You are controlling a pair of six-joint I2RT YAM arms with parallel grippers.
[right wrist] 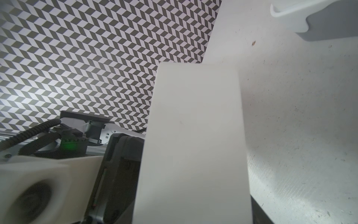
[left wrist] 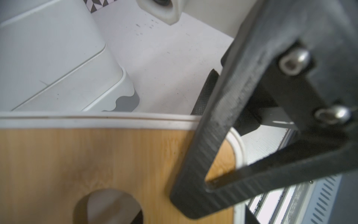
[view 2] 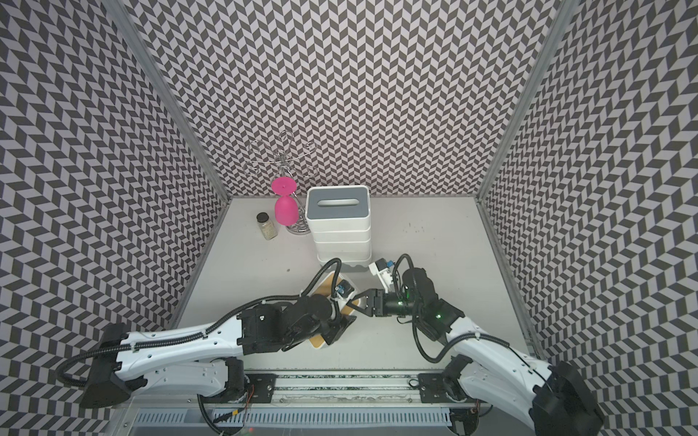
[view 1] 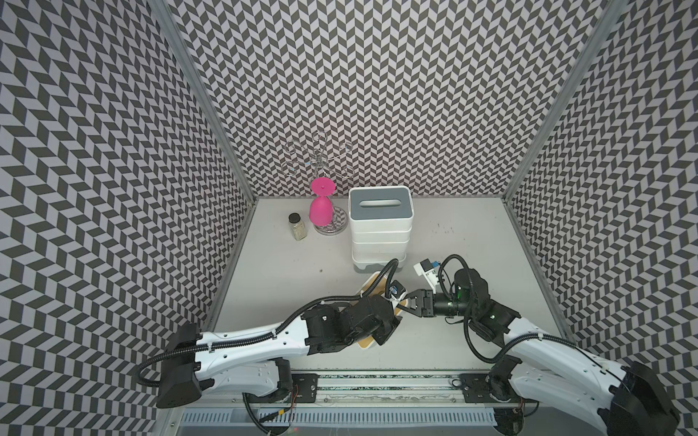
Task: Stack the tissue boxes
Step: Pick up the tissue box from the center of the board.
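Observation:
A stack of white tissue boxes (view 1: 380, 234) (view 2: 338, 234) with a grey slotted lid on top stands at the back centre. In front of it a bamboo-lidded tissue box (view 1: 372, 283) (view 2: 326, 285) lies mostly hidden under my left arm. My right gripper (view 1: 406, 304) (view 2: 357, 304) is shut on that box's right end. In the left wrist view one of its black fingers (left wrist: 203, 155) lies over the bamboo lid (left wrist: 96, 155). The box's white wall (right wrist: 193, 135) fills the middle of the right wrist view. My left gripper (view 1: 391, 324) (view 2: 342, 326) hovers over the lid, its jaws hidden.
An upturned pink glass (view 1: 321, 211) hangs on a wire rack at the back left, with a small glass jar (view 1: 297, 226) beside it. Patterned walls close in three sides. A metal rail (view 1: 377, 389) runs along the front edge.

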